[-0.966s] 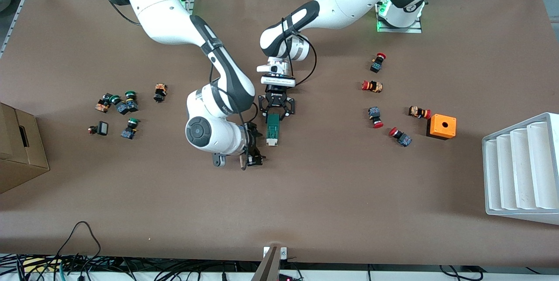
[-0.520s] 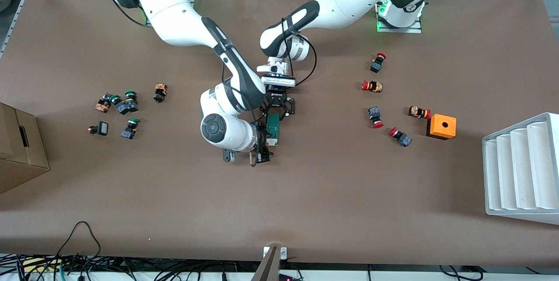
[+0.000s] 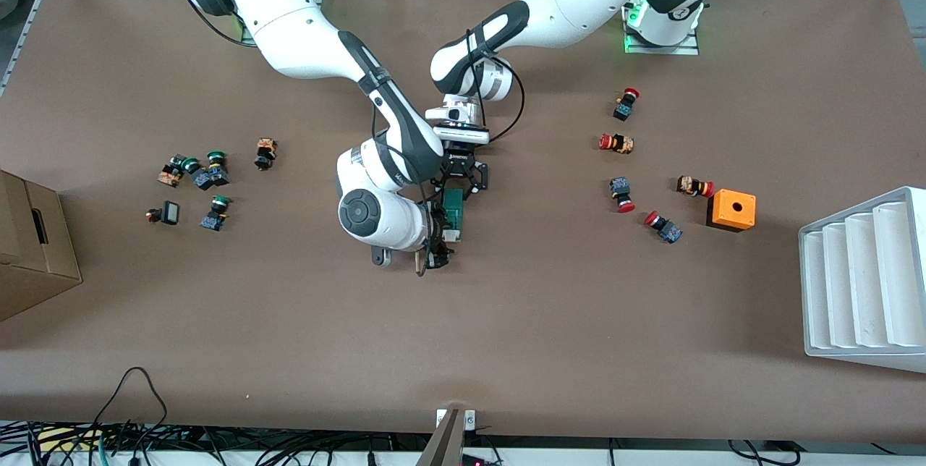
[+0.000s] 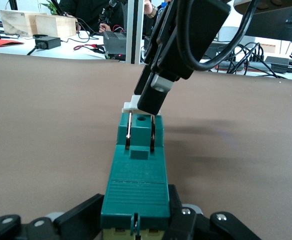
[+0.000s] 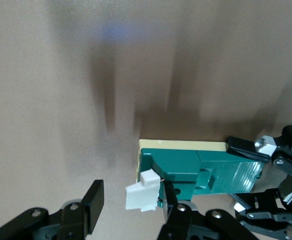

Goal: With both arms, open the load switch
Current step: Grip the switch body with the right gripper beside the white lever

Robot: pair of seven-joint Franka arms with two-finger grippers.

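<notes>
- Load switch (image 3: 453, 214) is held above the brown table (image 3: 579, 321), near the middle, between the two pincers.
- Left gripper (image 3: 457, 178) pinches the green end of the switch from both sides.
- Right gripper (image 3: 436, 249) is at the end with the white piece (image 5: 142, 196). Its fingers are spread, one on each side of the white piece.
- Orange cube (image 3: 731, 210) sits well away from the pincers, toward the left arm's end. Its round hole looks dark.
- White tray (image 3: 864, 281) with slots stands near that cube.
- Cardboard box (image 3: 32, 249) sits at the right arm's end. I cannot see inside it.
</notes>
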